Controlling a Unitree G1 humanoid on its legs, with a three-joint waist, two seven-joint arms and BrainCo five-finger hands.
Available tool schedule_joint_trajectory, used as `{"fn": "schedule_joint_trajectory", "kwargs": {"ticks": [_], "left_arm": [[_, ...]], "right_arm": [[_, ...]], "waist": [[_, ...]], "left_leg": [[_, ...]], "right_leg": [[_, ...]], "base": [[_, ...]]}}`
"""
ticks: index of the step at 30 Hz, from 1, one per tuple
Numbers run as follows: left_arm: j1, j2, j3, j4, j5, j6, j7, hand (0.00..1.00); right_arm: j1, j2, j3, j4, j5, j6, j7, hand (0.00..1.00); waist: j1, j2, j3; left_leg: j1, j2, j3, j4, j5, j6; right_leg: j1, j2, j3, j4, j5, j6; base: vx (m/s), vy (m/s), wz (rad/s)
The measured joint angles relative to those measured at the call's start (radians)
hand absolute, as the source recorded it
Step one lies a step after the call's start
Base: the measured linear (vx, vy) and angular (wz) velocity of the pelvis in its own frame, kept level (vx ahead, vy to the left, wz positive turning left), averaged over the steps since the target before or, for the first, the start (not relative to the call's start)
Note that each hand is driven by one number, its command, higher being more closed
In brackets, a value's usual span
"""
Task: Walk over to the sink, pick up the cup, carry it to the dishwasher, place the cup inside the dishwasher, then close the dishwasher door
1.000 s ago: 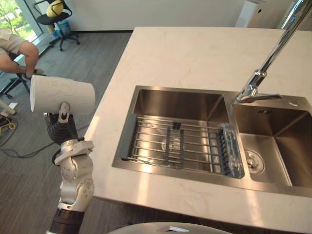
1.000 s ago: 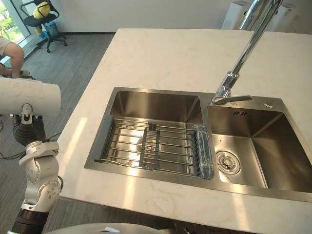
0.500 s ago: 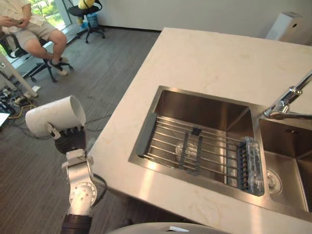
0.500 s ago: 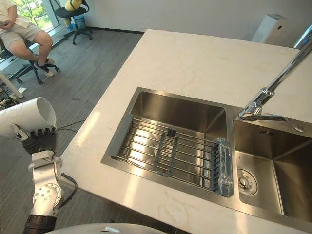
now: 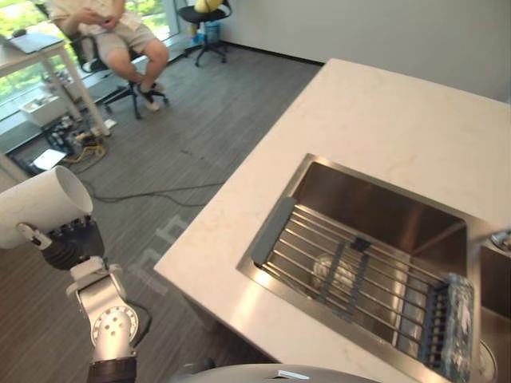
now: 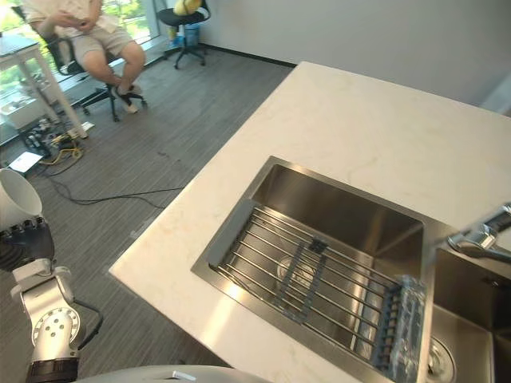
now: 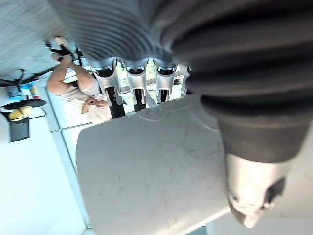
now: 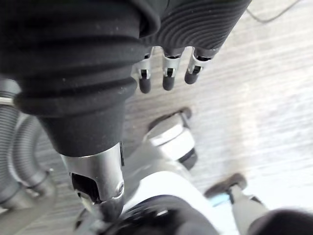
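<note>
A white cup (image 5: 40,207) lies on its side in my left hand (image 5: 70,239), held up at the far left over the grey floor, away from the counter. In the left wrist view the fingers (image 7: 138,83) and thumb (image 7: 249,196) curl round the cup (image 7: 151,171). The steel sink (image 5: 375,247) with a wire rack (image 5: 359,275) in its basin sits to the right in the pale counter (image 5: 383,136). My right hand (image 8: 166,73) hangs over the floor with relaxed fingers and holds nothing.
A person (image 5: 112,24) sits on a chair at the far left back, beside a white desk (image 5: 40,52). An office chair (image 5: 204,20) stands by the wall. Cables (image 5: 120,195) lie on the floor. The counter corner (image 5: 164,271) juts toward me.
The camera has swung left: sink and counter slid right, the faucet is now at the right edge of the frame, and more floor and the seated person show. The cup stays in my left hand.
</note>
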Motion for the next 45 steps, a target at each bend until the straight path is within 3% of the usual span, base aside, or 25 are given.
{"fn": "schedule_joint_trajectory", "kwargs": {"ticks": [5,7,8,9,12,13,15,16,17,18,19,20,21,22,23,24,27,32,33,36,37,39,40,43,45], "left_arm": [[-0.002,0.000,0.013,-0.003,-0.031,0.017,-0.035,1.00],[0.011,-0.007,0.012,0.000,-0.037,0.071,-0.056,1.00],[0.016,-0.009,0.011,-0.001,-0.035,0.097,-0.075,1.00],[0.023,-0.012,0.021,-0.004,-0.034,0.124,-0.097,1.00],[0.007,-0.006,0.057,0.030,-0.034,0.183,-0.135,1.00],[-0.034,-0.004,0.055,0.073,-0.034,0.224,-0.153,1.00],[-0.053,-0.001,0.037,0.079,-0.034,0.233,-0.160,1.00],[-0.068,0.002,0.009,0.076,-0.034,0.230,-0.168,1.00],[-0.080,0.001,-0.010,0.075,-0.034,0.227,-0.168,1.00],[-0.097,0.000,-0.040,0.075,-0.034,0.226,-0.174,1.00],[-0.120,0.007,-0.054,0.085,-0.034,0.228,-0.177,1.00],[-0.148,0.019,-0.083,0.119,-0.037,0.231,-0.172,1.00],[-0.169,0.010,-0.100,0.115,-0.037,0.231,-0.158,1.00],[-0.187,0.019,-0.119,0.105,-0.037,0.231,-0.154,1.00],[-0.208,0.006,-0.166,0.099,-0.036,0.228,-0.142,1.00],[-0.215,0.018,-0.204,0.103,-0.035,0.233,-0.125,1.00],[-0.247,0.020,-0.288,0.100,-0.017,0.235,-0.066,1.00],[-0.292,0.020,-0.402,0.099,-0.005,0.234,0.021,1.00],[-0.300,0.014,-0.440,0.101,0.008,0.231,0.033,1.00],[-0.313,0.007,-0.542,0.133,0.017,0.233,0.039,1.00],[-0.320,0.001,-0.583,0.174,0.023,0.226,0.030,1.00],[-0.326,0.000,-0.593,0.230,0.023,0.210,-0.003,1.00],[-0.325,0.009,-0.592,0.265,0.023,0.186,-0.019,1.00],[-0.320,0.034,-0.586,0.271,0.025,0.166,-0.020,1.00],[-0.322,0.050,-0.568,0.248,0.046,0.136,-0.020,1.00]], "right_arm": [[0.002,0.022,0.069,0.043,-0.001,0.009,0.033,0.00],[0.003,0.025,0.070,0.045,0.002,0.016,0.042,0.00],[0.006,0.024,0.068,0.045,0.015,0.018,0.058,0.00],[0.012,0.015,0.068,0.049,0.024,0.020,0.067,0.00],[0.011,0.018,0.060,0.051,0.050,0.026,0.062,0.00],[0.001,0.023,0.017,0.057,0.060,0.027,0.062,0.00],[-0.005,0.007,0.017,0.058,0.059,0.026,0.062,0.00],[-0.038,-0.031,0.018,0.050,0.052,0.026,0.062,0.00],[-0.042,-0.056,0.018,0.041,0.035,0.025,0.063,0.00],[-0.040,-0.090,0.008,0.029,0.024,0.023,0.065,0.00],[-0.055,-0.090,-0.014,0.029,0.014,0.021,0.064,0.00],[-0.089,-0.079,-0.034,0.034,-0.002,0.022,0.070,0.00],[-0.099,-0.058,-0.065,0.029,-0.021,0.012,0.081,0.00],[-0.096,-0.044,-0.081,0.030,-0.023,0.003,0.088,0.00],[-0.088,-0.075,-0.092,0.037,-0.047,-0.001,0.099,0.00],[-0.096,-0.095,-0.098,0.044,-0.077,-0.001,0.106,0.00],[-0.086,-0.097,-0.113,0.044,-0.113,-0.038,0.110,0.00],[-0.095,-0.086,-0.073,0.035,-0.042,-0.043,0.107,0.00],[-0.092,-0.088,-0.067,0.018,-0.008,-0.041,0.107,0.00],[-0.055,-0.089,-0.062,-0.014,0.048,-0.039,0.101,0.00],[-0.038,-0.076,-0.051,-0.019,0.073,-0.039,0.102,0.00],[-0.037,-0.053,-0.040,-0.021,0.102,-0.040,0.102,0.00],[-0.042,-0.037,-0.035,-0.032,0.105,-0.040,0.099,0.00],[-0.049,-0.035,0.003,-0.032,0.087,-0.032,0.082,0.00],[-0.065,-0.033,0.009,-0.030,0.064,-0.014,0.075,0.00]], "waist": [[0.026,-0.007,0.001],[0.016,0.013,0.018],[0.013,0.025,0.025],[0.011,0.056,0.034],[-0.021,0.075,0.037],[-0.046,0.066,0.047],[-0.056,0.071,0.048],[-0.061,0.066,0.048],[-0.061,0.082,0.045],[-0.059,0.125,0.039],[-0.076,0.132,0.046],[-0.110,0.115,0.044],[-0.124,0.079,0.040],[-0.121,0.050,0.041],[-0.128,0.095,0.052],[-0.124,0.096,0.060],[-0.119,0.121,0.039],[-0.115,0.076,0.038],[-0.118,0.074,0.039],[-0.137,0.064,0.044],[-0.144,0.075,0.042],[-0.143,0.062,0.041],[-0.132,0.047,0.042],[-0.127,0.028,0.032],[-0.108,0.012,0.020]], "left_leg": [[-0.068,-0.006,-0.006,0.043,0.042,-0.030],[-0.091,0.001,0.004,0.066,0.088,-0.054],[-0.099,0.011,0.032,0.046,0.111,-0.057],[-0.101,0.056,0.107,0.008,0.096,-0.029],[-0.155,0.144,0.319,-0.031,0.085,-0.023],[-0.179,0.191,0.542,-0.055,0.090,0.020],[-0.209,0.206,0.651,0.012,0.110,0.075],[-0.223,0.254,0.738,0.225,0.096,0.116],[-0.201,0.314,0.762,0.323,0.039,0.099],[-0.147,0.378,0.793,0.298,-0.023,0.056],[-0.138,0.363,0.800,0.269,-0.021,0.011],[-0.119,0.270,0.785,0.115,0.046,0.014],[-0.061,0.252,0.905,0.011,0.050,0.034],[-0.049,0.249,0.944,0.070,0.038,0.070],[0.006,0.287,0.956,0.088,0.033,0.021],[0.026,0.242,0.972,0.061,0.054,0.040],[0.031,0.181,0.953,-0.027,0.071,0.064],[0.028,0.099,0.884,-0.151,0.114,0.075],[0.030,0.074,0.848,-0.182,0.114,0.078],[0.037,0.037,0.719,-0.174,0.114,0.110],[0.044,0.045,0.634,-0.163,0.106,0.125],[0.029,0.050,0.563,-0.143,0.090,0.125],[0.030,0.043,0.529,-0.142,0.092,0.121],[0.036,0.033,0.503,-0.141,0.089,0.107],[0.047,0.017,0.502,-0.140,0.081,0.094]], "right_leg": [[0.020,0.026,0.041,-0.064,-0.006,0.003],[0.074,0.076,0.069,-0.120,-0.007,0.008],[0.088,0.088,0.056,-0.116,-0.008,0.003],[0.101,0.115,0.016,-0.116,-0.014,0.004],[0.097,0.139,-0.048,-0.135,0.004,-0.026],[0.086,0.094,-0.144,-0.151,0.045,-0.037],[0.064,0.046,-0.204,-0.142,0.065,-0.033],[0.026,-0.019,-0.226,-0.109,0.075,-0.033],[0.015,-0.033,-0.234,-0.086,0.075,-0.030],[0.004,-0.021,-0.240,-0.032,0.055,0.001],[-0.012,-0.040,-0.235,0.011,0.030,0.032],[-0.059,-0.035,-0.210,0.061,-0.012,0.022],[-0.065,0.002,-0.246,0.011,-0.006,-0.017],[-0.062,-0.002,-0.251,-0.014,0.011,-0.044],[-0.035,0.004,-0.276,0.001,0.014,-0.032],[-0.024,-0.026,-0.273,0.002,0.016,-0.017],[0.023,-0.043,-0.315,-0.055,0.071,0.026],[0.036,-0.097,-0.391,-0.045,0.086,0.042],[0.020,-0.122,-0.365,0.025,0.081,0.040],[-0.044,-0.140,-0.141,0.227,0.127,-0.103],[-0.085,-0.084,0.012,0.302,0.079,-0.087],[-0.109,-0.005,0.117,0.228,-0.025,-0.032],[-0.132,0.028,0.158,0.153,-0.033,-0.021],[-0.127,0.048,0.163,0.033,0.012,-0.010],[-0.120,0.050,0.163,-0.062,0.094,-0.024]], "base": [[-0.05,-0.043,0.62],[-0.20,-0.053,0.95],[-0.28,-0.031,1.01],[-0.35,-0.048,1.05],[-0.36,-0.001,1.53],[-0.25,0.132,1.76],[-0.21,0.220,1.29],[-0.22,0.288,0.72],[-0.16,0.215,0.53],[-0.09,0.143,0.51],[-0.13,0.193,0.89],[-0.09,0.198,1.20],[-0.06,0.165,1.12],[0.04,0.042,1.07],[0.01,0.088,0.71],[-0.02,0.131,0.55],[0.03,0.166,0.39],[0.01,0.099,0.52],[-0.01,0.139,1.07],[0.09,0.081,1.30],[0.15,0.007,1.40],[0.15,0.004,1.40],[0.14,0.003,1.08],[0.10,-0.019,0.51],[0.17,-0.113,0.08]]}}
